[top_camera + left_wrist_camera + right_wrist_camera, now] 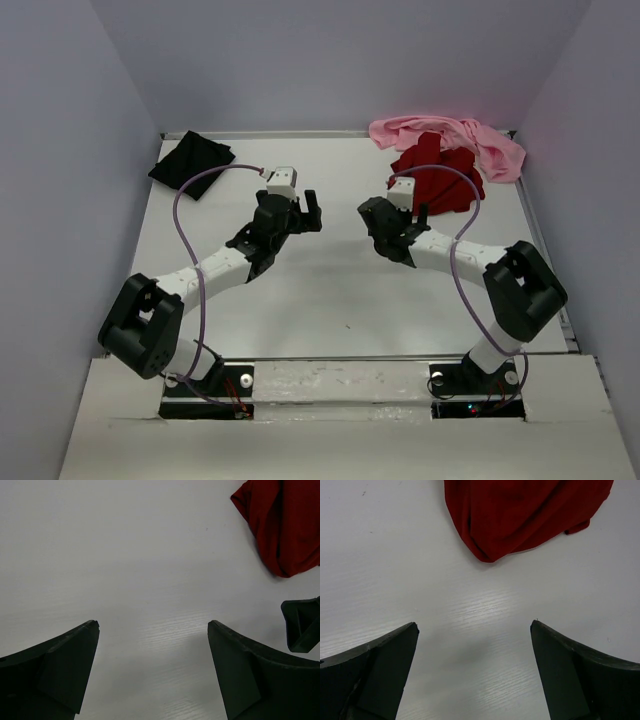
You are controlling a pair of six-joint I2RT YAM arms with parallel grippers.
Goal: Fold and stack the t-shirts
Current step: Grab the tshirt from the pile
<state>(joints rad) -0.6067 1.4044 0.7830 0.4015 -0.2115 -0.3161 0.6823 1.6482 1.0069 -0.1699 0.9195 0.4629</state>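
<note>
Near, over the bare surface (330, 300): left tool (303, 212) and right tool (392, 215), both spread wide, clamped on nothing; just ahead of the right tool, at twelve o'clock, the crumpled dark red t-shirt (520, 515), long axis unclear; from the left tool, at two o'clock and farther off; likely the right arm's reach; beyond, light pink t-shirt (460, 135) against the red one's far edge; black t-shirt (192, 160) at ten o'clock, well apart.
</note>
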